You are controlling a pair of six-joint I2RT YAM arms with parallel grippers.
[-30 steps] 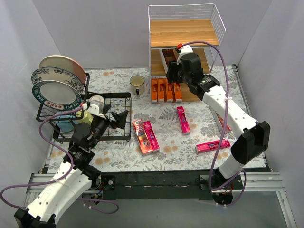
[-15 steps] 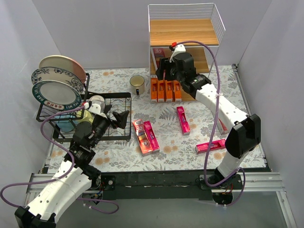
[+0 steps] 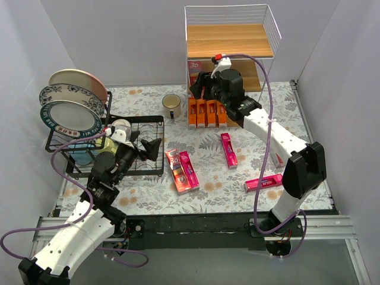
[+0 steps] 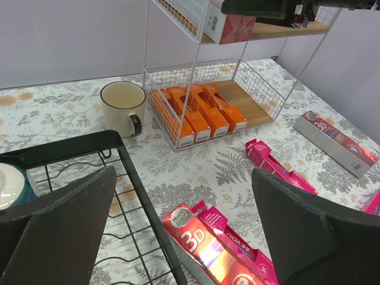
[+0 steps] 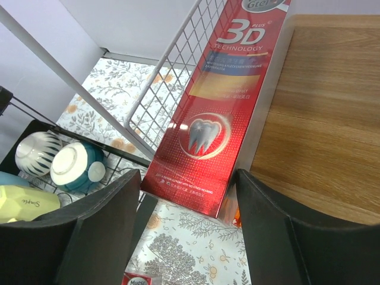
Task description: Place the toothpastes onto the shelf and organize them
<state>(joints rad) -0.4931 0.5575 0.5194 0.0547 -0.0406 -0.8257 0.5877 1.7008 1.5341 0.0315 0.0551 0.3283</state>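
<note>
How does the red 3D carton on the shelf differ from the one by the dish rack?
The shelf carton lies on the middle board beside the wire side, overhanging its front edge; the table carton lies on the table. The shelf carton has bare board beside it; the table carton touches a pink carton. Both are red, printed 3D.

The top view looks down from behind the arms over the whole table (image 3: 142, 199), the left wrist camera looks low from near left toward the far shelf (image 4: 255, 98), and the right wrist camera sits close at its middle board; all share the red carton (image 5: 219, 107).
</note>
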